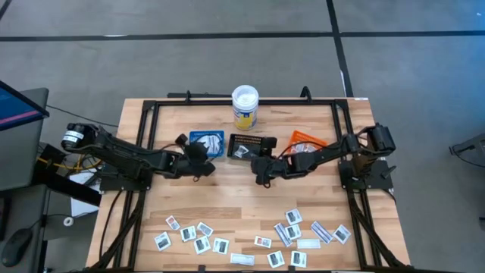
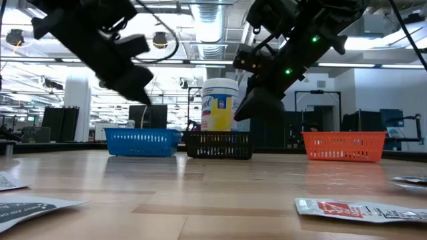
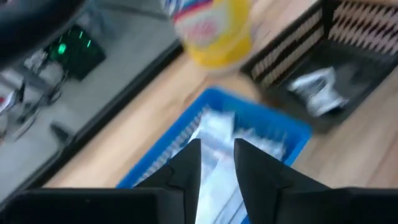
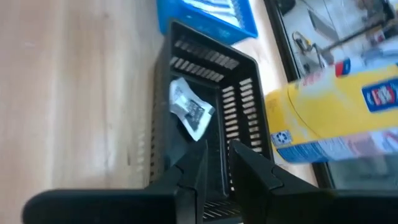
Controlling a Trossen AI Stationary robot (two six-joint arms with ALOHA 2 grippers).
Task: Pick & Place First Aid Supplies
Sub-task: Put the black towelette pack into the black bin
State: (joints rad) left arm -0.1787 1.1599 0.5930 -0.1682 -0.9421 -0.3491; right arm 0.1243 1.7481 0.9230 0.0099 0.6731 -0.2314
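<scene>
The left gripper (image 1: pixel 198 154) hangs over the near edge of the blue tray (image 1: pixel 206 142), its fingers (image 3: pixel 186 167) parted a little and holding nothing; white packets lie in the tray below. The black tray (image 1: pixel 251 144) holds one packet (image 4: pixel 190 109). The right gripper (image 1: pixel 261 165) hovers at its near edge, fingers narrowly apart, empty. The orange tray (image 1: pixel 307 141) and a tub (image 1: pixel 245 106) stand at the far side. About twenty loose packets (image 1: pixel 201 236) lie along the near edge of the table (image 1: pixel 227 197); the middle is bare wood.
</scene>
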